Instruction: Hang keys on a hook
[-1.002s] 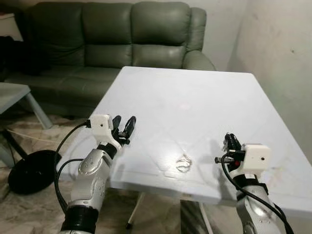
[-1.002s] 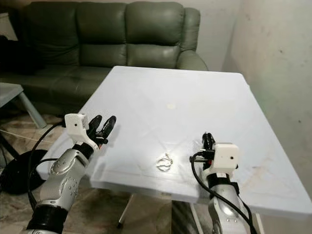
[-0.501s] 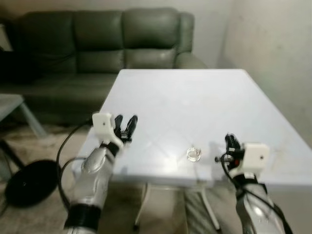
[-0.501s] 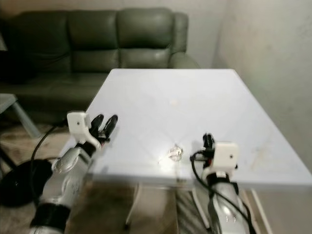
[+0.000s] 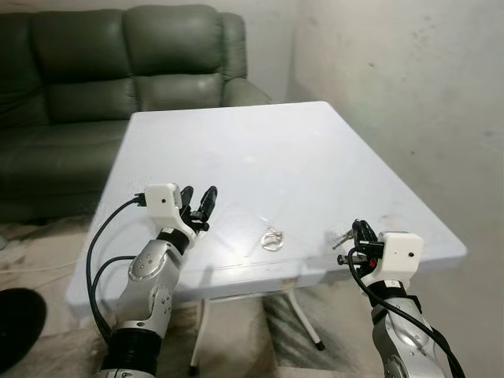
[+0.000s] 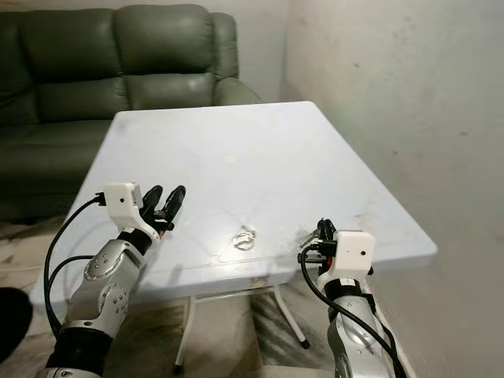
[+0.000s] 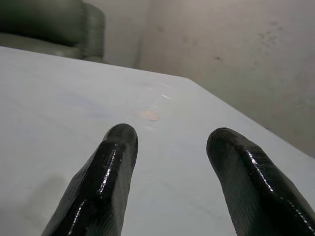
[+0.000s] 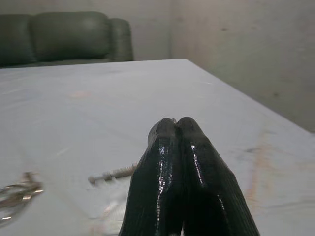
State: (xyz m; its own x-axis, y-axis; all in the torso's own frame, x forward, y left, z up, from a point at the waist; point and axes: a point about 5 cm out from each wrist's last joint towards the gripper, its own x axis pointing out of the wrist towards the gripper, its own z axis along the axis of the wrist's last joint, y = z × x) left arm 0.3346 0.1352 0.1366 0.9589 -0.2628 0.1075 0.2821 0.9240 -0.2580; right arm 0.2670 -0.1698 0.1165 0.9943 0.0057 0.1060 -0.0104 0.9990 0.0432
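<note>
Keys [image 5: 272, 239] lie near the front edge of the white table [image 5: 260, 150], between both grippers; left gripper [image 5: 198, 206] hovers with fingers spread, right gripper [image 5: 360, 235] has fingers pressed together on a key [image 8: 112, 174]

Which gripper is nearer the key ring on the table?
Right, narrowly. The key ring lies between them: right gripper to its right near the table's front edge, left gripper farther off to its left.

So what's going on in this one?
The robot stands at a white square table before a green sofa. A small metal key ring lies untouched near the front edge. The left gripper hovers open over the table; the right gripper is shut on a single silver key.
</note>
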